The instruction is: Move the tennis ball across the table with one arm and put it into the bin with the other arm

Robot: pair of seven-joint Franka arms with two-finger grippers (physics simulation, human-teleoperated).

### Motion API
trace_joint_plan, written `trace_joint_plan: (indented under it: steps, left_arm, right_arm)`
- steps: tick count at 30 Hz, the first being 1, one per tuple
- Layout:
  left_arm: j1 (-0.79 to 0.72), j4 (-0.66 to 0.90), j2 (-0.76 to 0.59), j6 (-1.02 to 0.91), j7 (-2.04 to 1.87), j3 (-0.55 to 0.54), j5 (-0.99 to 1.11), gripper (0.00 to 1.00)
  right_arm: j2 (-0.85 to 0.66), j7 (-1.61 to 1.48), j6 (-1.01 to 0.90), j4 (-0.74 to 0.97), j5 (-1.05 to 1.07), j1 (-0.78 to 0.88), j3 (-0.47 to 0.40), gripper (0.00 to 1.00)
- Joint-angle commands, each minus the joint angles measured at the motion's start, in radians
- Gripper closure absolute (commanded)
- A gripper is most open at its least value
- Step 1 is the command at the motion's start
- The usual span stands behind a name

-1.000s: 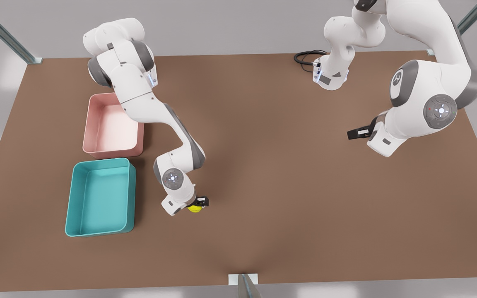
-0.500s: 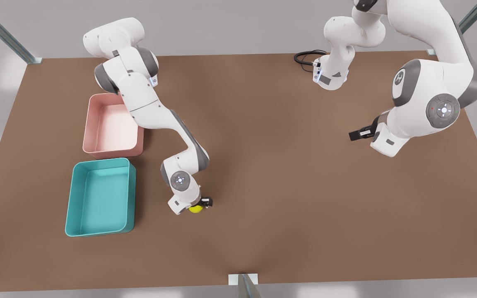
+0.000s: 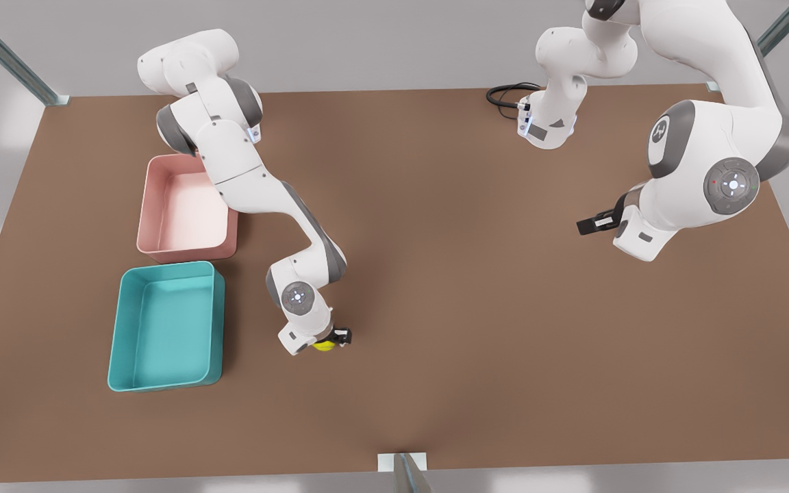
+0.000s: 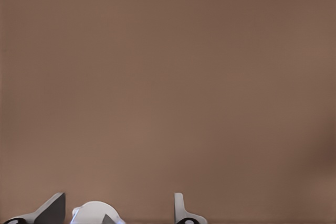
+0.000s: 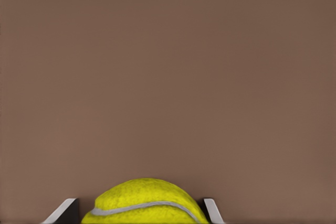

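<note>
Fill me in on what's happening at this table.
The right gripper has its fingers on either side of the tennis ball, low over the table, just to the front view's right of the teal bin. The ball is not in the bin yet. A pink tray sits behind it. The left gripper waits open, far across the table.
</note>
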Motion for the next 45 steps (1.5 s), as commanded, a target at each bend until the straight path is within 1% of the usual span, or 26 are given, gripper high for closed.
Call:
trace_joint_plan:
  steps: [1,4,5,16,19,20,21,23,26,28,32,36,37,38,45]
  left_arm:
    - [0.000,0.000,-0.001,-0.002,-0.020,0.000,0.000,0.00]
    - [0.001,0.000,-0.002,0.000,-0.020,0.000,0.002,0.00]
    - [0.001,0.000,-0.002,0.002,-0.020,0.000,0.002,0.00]
    - [0.001,0.000,-0.001,0.000,-0.020,0.000,0.002,0.00]
    - [0.001,0.000,-0.004,-0.003,-0.020,0.000,0.000,0.00]
    - [0.001,0.000,-0.005,-0.005,-0.020,0.000,0.000,0.00]
    - [0.001,0.000,-0.005,-0.005,-0.020,0.000,0.000,0.00]
    - [0.001,0.000,-0.005,-0.005,-0.020,0.000,0.000,0.00]
    - [0.001,0.000,-0.007,-0.005,-0.020,0.000,0.000,0.00]
    - [0.001,0.000,-0.005,-0.005,-0.020,0.000,0.000,0.00]
    - [0.001,0.000,-0.005,-0.005,-0.020,0.000,0.000,0.00]
    - [0.001,0.000,-0.004,-0.005,-0.020,0.000,-0.009,0.00]
    - [0.001,0.000,-0.002,-0.005,-0.020,0.000,-0.009,0.00]
    - [0.001,0.000,-0.002,-0.005,-0.020,0.000,-0.009,0.00]
    - [0.001,-0.001,-0.002,-0.006,-0.020,0.000,-0.009,0.00]
  right_arm:
    - [-0.001,0.018,0.001,-0.001,-0.005,-0.002,0.000,0.21]
    - [-0.001,-0.002,0.000,-0.003,-0.004,-0.007,0.000,0.33]
    - [-0.001,-0.002,0.000,-0.003,-0.004,-0.007,0.000,0.34]
    - [-0.037,-0.023,-0.010,0.031,-0.004,-0.018,-0.005,0.35]
    - [-0.106,-0.144,-0.099,0.014,-0.033,-0.027,-0.012,0.35]
    - [-0.146,-0.209,-0.169,0.007,-0.081,-0.035,-0.031,0.36]
    - [-0.167,-0.272,-0.206,0.007,-0.082,-0.058,-0.032,0.36]
    - [-0.235,-0.523,-0.292,0.001,-0.111,-0.104,-0.069,0.36]
    - [-0.290,-0.868,-0.349,0.001,-0.111,-0.217,-0.072,0.36]
    - [-0.313,-1.016,-0.358,-0.013,-0.108,-0.243,-0.129,0.36]
    - [-0.317,-1.154,-0.358,-0.038,-0.099,-0.325,-0.130,0.36]
    - [-0.319,-1.149,-0.347,-0.099,-0.073,-0.332,-0.130,0.36]
    - [-0.322,-1.149,-0.347,-0.104,-0.062,-0.332,-0.130,0.34]
    - [-0.322,-1.143,-0.347,-0.108,-0.056,-0.334,-0.130,0.00]
    - [-0.321,-1.143,-0.347,-0.114,-0.053,-0.334,-0.132,0.00]
